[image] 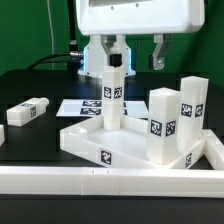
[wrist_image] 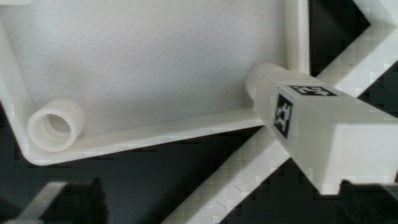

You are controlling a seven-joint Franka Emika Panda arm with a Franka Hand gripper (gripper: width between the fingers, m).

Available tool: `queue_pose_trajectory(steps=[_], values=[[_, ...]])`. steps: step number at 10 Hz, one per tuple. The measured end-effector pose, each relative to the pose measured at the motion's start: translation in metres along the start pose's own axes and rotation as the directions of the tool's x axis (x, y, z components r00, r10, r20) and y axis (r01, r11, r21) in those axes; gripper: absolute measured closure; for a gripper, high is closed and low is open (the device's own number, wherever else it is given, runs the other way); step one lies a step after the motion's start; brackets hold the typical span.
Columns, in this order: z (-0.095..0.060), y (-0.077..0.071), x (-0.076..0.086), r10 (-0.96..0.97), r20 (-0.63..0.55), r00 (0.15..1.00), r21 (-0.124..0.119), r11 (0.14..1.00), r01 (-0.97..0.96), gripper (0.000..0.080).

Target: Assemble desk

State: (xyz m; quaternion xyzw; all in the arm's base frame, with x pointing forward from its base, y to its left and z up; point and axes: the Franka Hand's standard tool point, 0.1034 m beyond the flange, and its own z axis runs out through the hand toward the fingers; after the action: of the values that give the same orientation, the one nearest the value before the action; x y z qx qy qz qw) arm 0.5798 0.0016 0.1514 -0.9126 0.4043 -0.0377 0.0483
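Gripper, fingers spread and empty, hangs close above 1 white square-section plastic leg, upright, long axis vertical, in a corner of the white rimmed tabletop.

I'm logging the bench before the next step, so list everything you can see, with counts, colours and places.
white plastic tray-like tabletop: one, white, middle of the table.
white square-section legs: four, white with black-and-white tags; one upright at the tabletop's far corner, two upright at the exterior view's right, one lying at its left.
marker board: one, white, flat behind the tabletop.
long white border rail: one, white, along the near edge.
black table: one, black, under everything.
gripper: one, pale, open above the far upright leg.
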Motion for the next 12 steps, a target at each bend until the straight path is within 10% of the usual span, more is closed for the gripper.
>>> queue_pose_trajectory(steps=[3, 7, 12], values=[[0.002, 0.019, 0.008, -0.100, -0.019, 0.995, 0.009, 0.995, 0.100, 0.0150], [0.015, 0.118, 0.064, -0.260, -0.064, 0.964, -0.037, 0.965, 0.258, 0.0150], [0.021, 0.120, 0.064, -0.262, -0.061, 0.963, -0.046, 0.965, 0.259, 0.0150]])
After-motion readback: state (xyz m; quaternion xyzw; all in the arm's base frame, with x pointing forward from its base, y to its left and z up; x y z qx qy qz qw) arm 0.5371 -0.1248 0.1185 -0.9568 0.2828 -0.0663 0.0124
